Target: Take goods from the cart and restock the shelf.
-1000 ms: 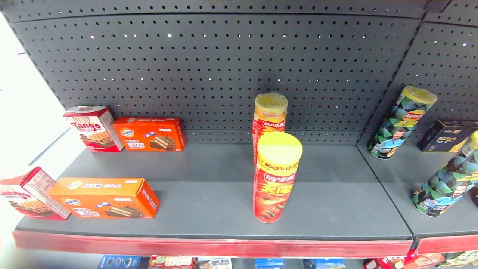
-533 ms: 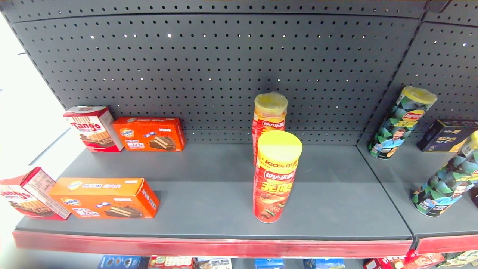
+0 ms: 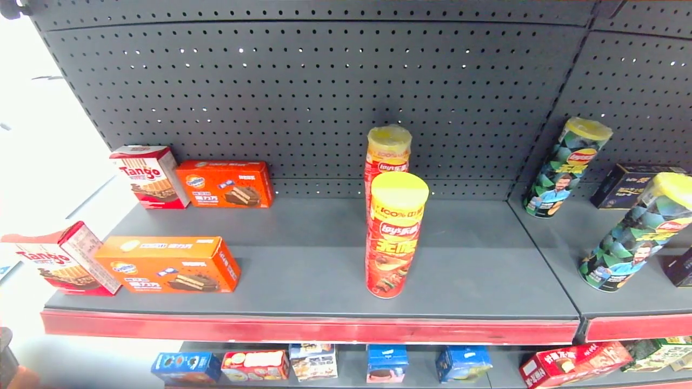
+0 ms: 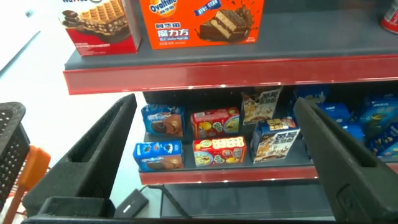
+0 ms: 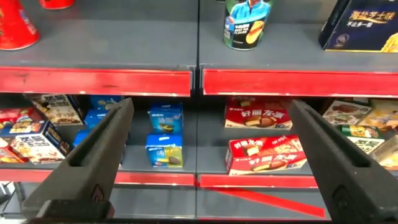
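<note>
- mesh basket (image 4: 9, 146): far left of the front red can (image 3: 396, 237) and much lower, with an orange part beside it.
- front wafer box (image 3: 59, 259): at the shelf (image 3: 303, 259) edge, far left of the front red can, standing and turned at an angle.
- front orange box (image 3: 167, 265): lies flat, touching the wafer box, between it and the can but well apart from the can.
- rear wafer box (image 3: 150, 175) and rear orange box (image 3: 227, 183): side by side against the pegboard, left of the can and farther back.
- left gripper (image 4: 214, 102): held level in front of the shelf unit, lower than the can and to its left. It faces the small boxes (image 4: 217, 140) on the lower shelf (image 4: 224, 174). Fingers spread wide, nothing between them.
- front red can: upright with a yellow lid, at mid-shelf toward the front edge.
- rear red can (image 3: 388, 154): upright, directly behind it by the pegboard.
- right gripper (image 5: 210, 104): level, lower than the can and to its right, facing red packs (image 5: 264, 155) and blue packs (image 5: 165, 134) on the lower shelf. Fingers wide apart, empty.
- two green cans (image 3: 565, 167) (image 3: 632, 237): on the next shelf bay, right of the can.
- dark box (image 3: 632, 186): farther right, at the back.
</note>
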{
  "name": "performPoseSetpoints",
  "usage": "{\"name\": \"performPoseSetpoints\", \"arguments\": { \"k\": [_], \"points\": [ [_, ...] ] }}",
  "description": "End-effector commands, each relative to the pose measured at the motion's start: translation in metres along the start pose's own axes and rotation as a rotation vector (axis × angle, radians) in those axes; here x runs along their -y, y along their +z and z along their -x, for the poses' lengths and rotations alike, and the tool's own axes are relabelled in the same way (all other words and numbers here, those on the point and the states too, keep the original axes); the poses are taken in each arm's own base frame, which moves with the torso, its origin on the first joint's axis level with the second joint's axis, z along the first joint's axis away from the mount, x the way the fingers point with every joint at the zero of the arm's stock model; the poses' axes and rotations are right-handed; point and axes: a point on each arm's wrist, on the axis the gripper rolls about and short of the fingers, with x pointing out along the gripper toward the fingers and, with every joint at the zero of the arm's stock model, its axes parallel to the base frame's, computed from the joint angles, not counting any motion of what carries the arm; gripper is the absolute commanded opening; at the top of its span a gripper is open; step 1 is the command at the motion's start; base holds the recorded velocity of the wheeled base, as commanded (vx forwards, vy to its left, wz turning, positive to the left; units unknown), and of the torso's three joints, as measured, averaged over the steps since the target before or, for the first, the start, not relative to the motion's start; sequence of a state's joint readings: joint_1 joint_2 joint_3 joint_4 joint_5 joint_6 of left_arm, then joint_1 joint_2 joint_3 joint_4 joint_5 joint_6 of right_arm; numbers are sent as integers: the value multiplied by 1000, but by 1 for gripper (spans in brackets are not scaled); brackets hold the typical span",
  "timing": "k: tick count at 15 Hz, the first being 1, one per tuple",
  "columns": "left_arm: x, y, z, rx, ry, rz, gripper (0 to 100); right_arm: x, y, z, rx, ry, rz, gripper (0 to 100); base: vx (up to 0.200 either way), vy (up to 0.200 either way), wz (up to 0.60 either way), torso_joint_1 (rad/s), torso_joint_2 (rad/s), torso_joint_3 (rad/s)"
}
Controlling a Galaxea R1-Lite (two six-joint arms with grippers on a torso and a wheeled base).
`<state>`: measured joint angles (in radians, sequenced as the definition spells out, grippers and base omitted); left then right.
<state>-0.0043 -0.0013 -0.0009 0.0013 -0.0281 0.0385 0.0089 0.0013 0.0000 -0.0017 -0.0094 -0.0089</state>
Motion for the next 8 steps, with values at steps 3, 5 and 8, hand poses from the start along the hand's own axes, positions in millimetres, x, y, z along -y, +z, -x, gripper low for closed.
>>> {"name": "performPoseSetpoints", "arguments": {
  "k": [3, 5, 8],
  "points": [
    [0, 0, 0, -1, 5, 19, 100, 0, 0, 0, -2, -1, 0, 100, 0, 0, 0, 0, 0, 0],
    [0, 0, 0, -1, 5, 19, 100, 0, 0, 0, -2, -1, 0, 100, 0, 0, 0, 0, 0, 0],
    [0, 0, 0, -3, 6, 19, 100, 0, 0, 0, -2, -1, 0, 100, 0, 0, 0, 0, 0, 0]
  ]
}}
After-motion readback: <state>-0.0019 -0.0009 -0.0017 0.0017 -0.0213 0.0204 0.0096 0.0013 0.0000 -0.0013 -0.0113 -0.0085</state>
